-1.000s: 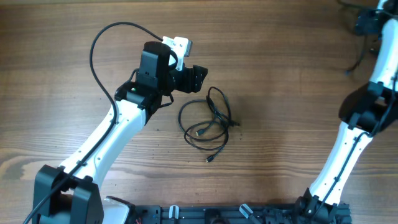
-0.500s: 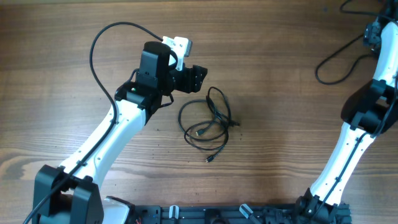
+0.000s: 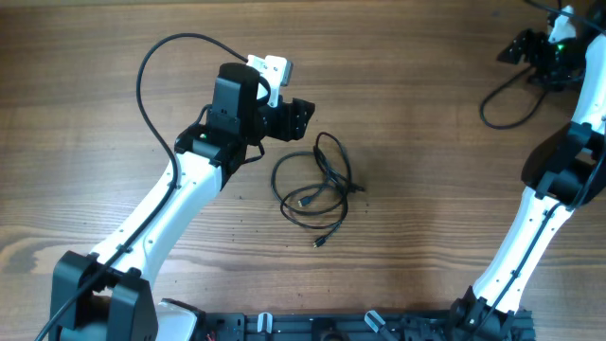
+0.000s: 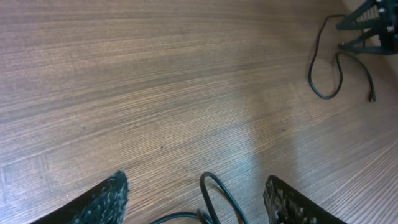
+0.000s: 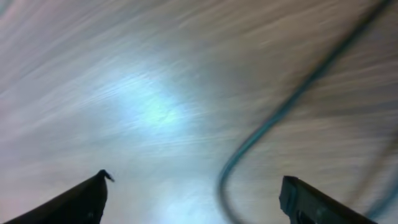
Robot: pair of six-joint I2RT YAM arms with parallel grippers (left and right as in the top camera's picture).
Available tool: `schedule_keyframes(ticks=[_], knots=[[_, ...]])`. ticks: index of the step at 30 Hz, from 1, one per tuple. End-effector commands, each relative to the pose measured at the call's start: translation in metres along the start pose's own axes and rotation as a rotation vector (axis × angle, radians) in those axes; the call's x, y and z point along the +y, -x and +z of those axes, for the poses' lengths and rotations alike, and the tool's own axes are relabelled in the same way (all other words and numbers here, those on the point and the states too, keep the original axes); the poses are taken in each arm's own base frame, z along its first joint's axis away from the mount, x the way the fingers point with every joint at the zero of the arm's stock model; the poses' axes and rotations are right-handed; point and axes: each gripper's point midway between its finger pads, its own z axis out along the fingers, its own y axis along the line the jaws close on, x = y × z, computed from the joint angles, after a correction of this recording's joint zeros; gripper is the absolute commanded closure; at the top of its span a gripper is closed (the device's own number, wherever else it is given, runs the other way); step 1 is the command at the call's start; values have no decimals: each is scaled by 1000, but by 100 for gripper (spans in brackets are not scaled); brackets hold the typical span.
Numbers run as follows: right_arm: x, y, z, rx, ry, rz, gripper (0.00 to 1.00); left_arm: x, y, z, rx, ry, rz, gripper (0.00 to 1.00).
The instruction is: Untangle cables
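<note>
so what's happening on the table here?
Cable untangling, mid-run. The left gripper hovers open just beside the tangled cables at the middle of the table, gripping nothing. The right gripper is open at the far right corner, over one end of a separate cable loop lying there on its own. Its wrist view is blurred, so contact can't be judged. The middle bundle looks knotted.

The worktop (image 3: 436, 161) is brown wood with a fine grain that runs from side to side and fills every view. A pale patch of light (image 5: 146, 102) shines on it in the right wrist view.
</note>
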Motion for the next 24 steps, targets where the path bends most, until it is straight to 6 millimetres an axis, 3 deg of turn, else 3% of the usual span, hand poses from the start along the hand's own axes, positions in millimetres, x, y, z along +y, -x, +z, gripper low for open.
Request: schedule_keyframes(ticks=[1,4,5,7,10,13,17,19,24], knots=[[89,-21,-5,52,185,-197,12,23,4,-1,-20,61,-215,30],[122,-41,8,123,213,-241,12,28,-5,-4,24,39,-353,32],[135,-48,13,148,223,-258,12,25,-14,-5,64,25,-389,33],[153,-59,22,181,223,-295,12,23,-36,-7,154,35,-433,43],[173,-69,31,207,226,-335,12,16,-55,-8,227,48,-467,43],[174,-74,40,227,144,-316,12,1,-58,-4,238,39,-507,39],[172,-78,44,241,93,-302,12,-11,-74,7,275,102,-822,34],[171,-79,43,246,89,-284,12,-18,-86,15,311,118,-885,33],[172,-82,43,258,88,-270,12,-31,-122,43,415,143,-873,37]])
